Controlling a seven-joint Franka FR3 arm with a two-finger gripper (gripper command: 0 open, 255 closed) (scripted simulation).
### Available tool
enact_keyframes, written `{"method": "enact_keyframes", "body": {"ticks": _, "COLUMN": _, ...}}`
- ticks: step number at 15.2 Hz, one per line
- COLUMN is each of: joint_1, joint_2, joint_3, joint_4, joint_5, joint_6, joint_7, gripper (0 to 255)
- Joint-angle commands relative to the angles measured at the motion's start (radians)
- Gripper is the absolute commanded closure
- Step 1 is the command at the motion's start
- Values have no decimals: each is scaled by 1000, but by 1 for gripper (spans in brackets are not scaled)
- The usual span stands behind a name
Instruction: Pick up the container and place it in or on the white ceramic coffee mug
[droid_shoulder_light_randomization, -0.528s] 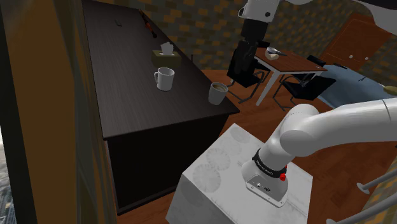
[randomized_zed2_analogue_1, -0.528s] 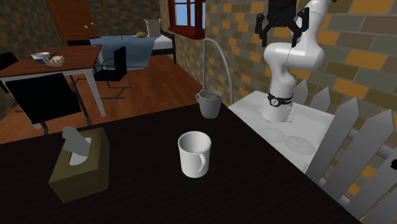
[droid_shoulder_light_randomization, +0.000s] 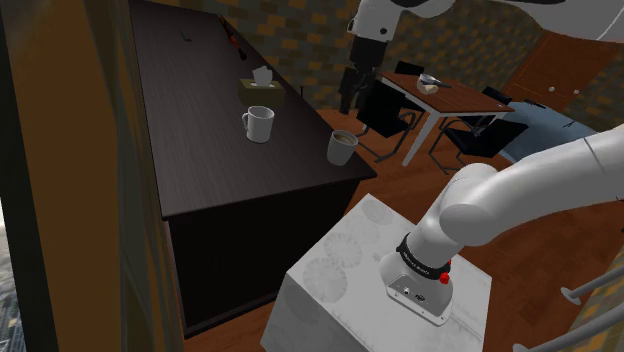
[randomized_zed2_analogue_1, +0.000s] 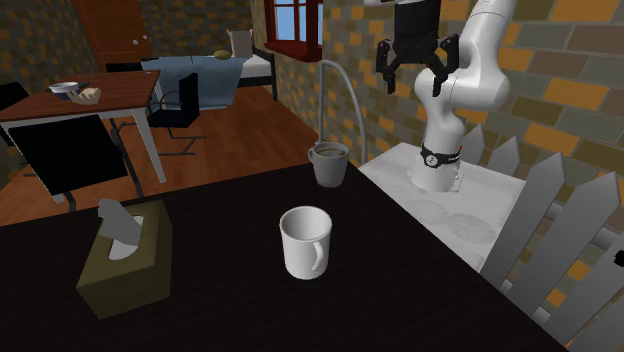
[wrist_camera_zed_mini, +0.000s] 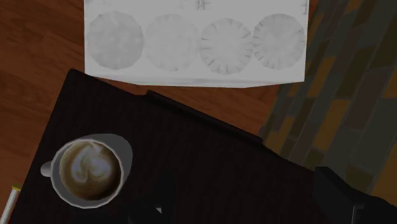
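In the shoulder view a long dark table (droid_shoulder_light_randomization: 200, 130) with a smooth, matte top carries a white mug (droid_shoulder_light_randomization: 258, 124), a straight cylinder with a loop handle. Nearer the table's corner stands a grey cup (droid_shoulder_light_randomization: 342, 147), slightly tapered, with brown liquid in it. A drab green tissue box (droid_shoulder_light_randomization: 261, 87) stands beyond the mug. The white arm (droid_shoulder_light_randomization: 500, 195) rises from a pale, mottled stand (droid_shoulder_light_randomization: 340, 265) and arches across the top of the picture. Its black gripper (droid_shoulder_light_randomization: 348, 98) hangs in the air above and beyond the cup, clear of it.

In the second exterior view the cup (randomized_zed2_analogue_1: 329, 163) stands at the table's corner just beside the stand (randomized_zed2_analogue_1: 480, 215). The glossy mug (randomized_zed2_analogue_1: 305, 243) sits mid-table, well apart from the cup, its handle towards the camera. The gripper (randomized_zed2_analogue_1: 412, 88) points down, high above the cup. Its fingers (randomized_zed2_analogue_1: 386, 78) are spread wide with nothing between them. Flat white fence pickets (randomized_zed2_analogue_1: 560, 240) stand at this view's right.

In the wrist view the cup (wrist_camera_zed_mini: 87, 170) shows a round rim and a pale swirl on the brown liquid. It rests on the table (wrist_camera_zed_mini: 210, 159), outside the gap of the gripper (wrist_camera_zed_mini: 248, 197), beside one finger.
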Motion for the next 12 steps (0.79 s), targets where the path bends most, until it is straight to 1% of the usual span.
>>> {"method": "enact_keyframes", "body": {"ticks": 1, "joint_1": 1, "joint_2": 73, "joint_3": -2, "joint_4": 27, "joint_5": -1, "joint_6": 51, "joint_7": -9, "gripper": 0}}
{"method": "enact_keyframes", "body": {"ticks": 7, "joint_1": -1, "joint_2": 294, "joint_3": -18, "joint_4": 139, "joint_5": -5, "joint_6": 170, "joint_7": -44, "gripper": 0}}
{"method": "enact_keyframes", "body": {"ticks": 12, "joint_1": -4, "joint_2": 482, "joint_3": -28, "joint_4": 268, "joint_5": -2, "joint_6": 237, "joint_7": -71, "gripper": 0}}
